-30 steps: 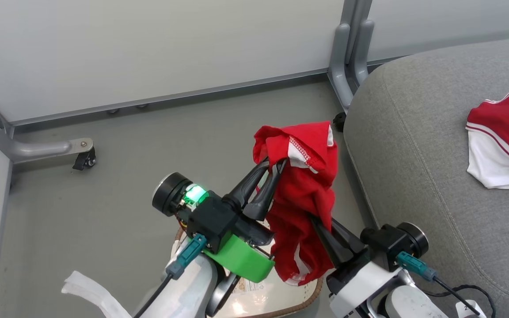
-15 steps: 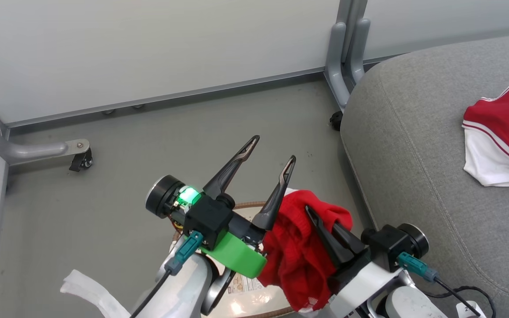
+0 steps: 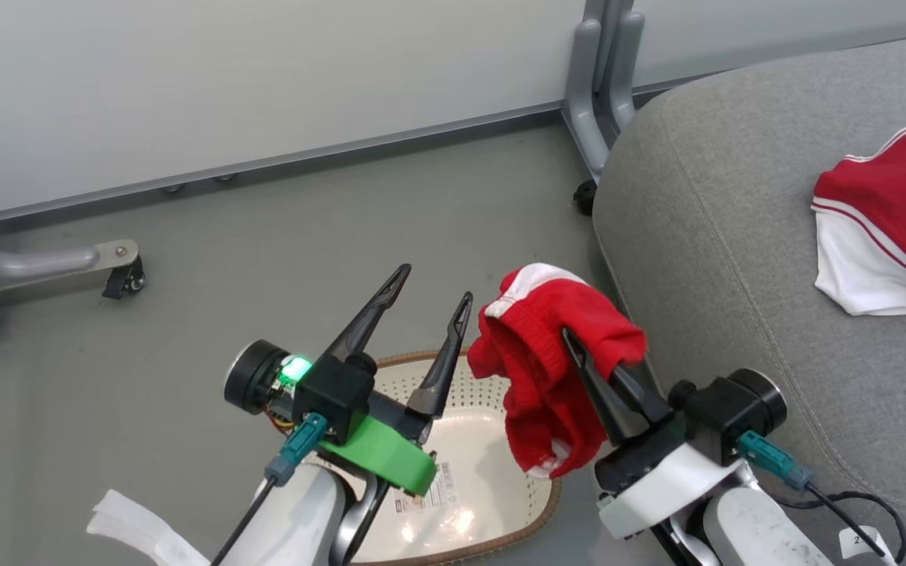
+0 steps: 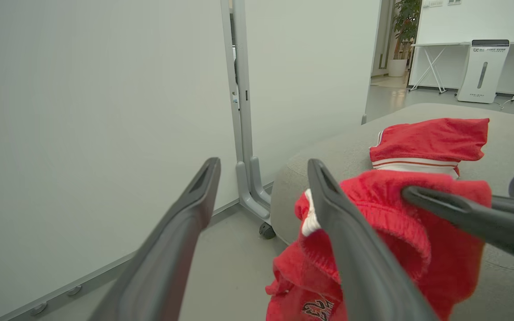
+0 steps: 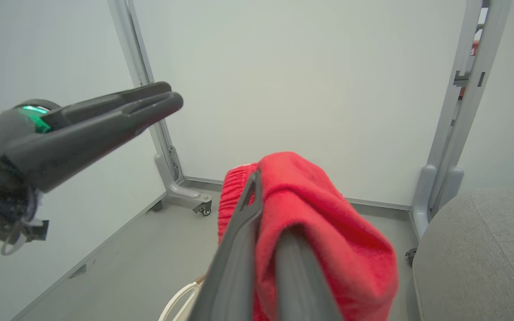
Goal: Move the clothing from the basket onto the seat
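A red garment [image 3: 555,377] with a white trim band hangs over my right gripper [image 3: 572,344], which is shut on it just left of the seat's edge. In the right wrist view the cloth [image 5: 324,223] drapes over the right gripper [image 5: 261,189]. My left gripper [image 3: 433,287] stands open and empty beside it, its fingers [image 4: 194,209] spread. Below both arms sits the cream perforated basket [image 3: 492,479] with its brown rim and a paper label. A second red and white garment [image 3: 885,220] lies on the grey seat [image 3: 720,259].
White panel walls close the back and left. Grey metal frame legs with casters stand at the seat's corner [image 3: 591,102] and at the far left [image 3: 111,267]. A pale strip [image 3: 138,527] lies on the floor by my left arm.
My left gripper let go of the red garment and opened, then drew back left and down. The garment now hangs from the right gripper alone. The head camera has shifted.
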### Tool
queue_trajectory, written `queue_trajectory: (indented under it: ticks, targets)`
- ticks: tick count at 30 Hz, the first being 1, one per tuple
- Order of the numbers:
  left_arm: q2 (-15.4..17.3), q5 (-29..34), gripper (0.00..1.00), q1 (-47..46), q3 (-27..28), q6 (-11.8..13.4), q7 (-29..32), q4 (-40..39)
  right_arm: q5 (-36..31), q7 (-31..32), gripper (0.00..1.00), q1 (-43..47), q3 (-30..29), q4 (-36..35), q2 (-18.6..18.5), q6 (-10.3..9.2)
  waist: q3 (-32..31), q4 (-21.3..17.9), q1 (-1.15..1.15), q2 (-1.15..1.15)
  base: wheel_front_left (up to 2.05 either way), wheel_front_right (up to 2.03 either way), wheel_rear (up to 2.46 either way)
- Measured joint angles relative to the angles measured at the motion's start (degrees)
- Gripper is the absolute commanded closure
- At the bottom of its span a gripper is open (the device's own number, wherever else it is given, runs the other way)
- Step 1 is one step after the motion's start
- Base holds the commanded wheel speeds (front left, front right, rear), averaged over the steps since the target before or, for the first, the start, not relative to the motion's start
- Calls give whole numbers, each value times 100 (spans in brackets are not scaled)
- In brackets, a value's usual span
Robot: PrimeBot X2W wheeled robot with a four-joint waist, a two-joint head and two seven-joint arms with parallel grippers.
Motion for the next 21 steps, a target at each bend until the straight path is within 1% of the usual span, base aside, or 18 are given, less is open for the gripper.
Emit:
queue_trajectory:
  ticks: [7, 12, 21]
  targets:
    - [87, 86, 0, 74, 174, -1, 0, 132, -84, 0, 100, -60, -274, -404, 40, 0, 193, -225, 0, 0, 0, 0, 0]
    - [192, 347, 0, 143, 245, 22, 1, 41, -159, 0, 100, -30, -494, -739, 85, 0, 343, -450, 0, 0, 0, 0, 0]
    - [372, 388, 0, 671, 514, 41, 0, -302, -291, 1, 100, 447, -973, -1327, 234, 0, 561, -1145, 0, 0, 0, 0, 0]
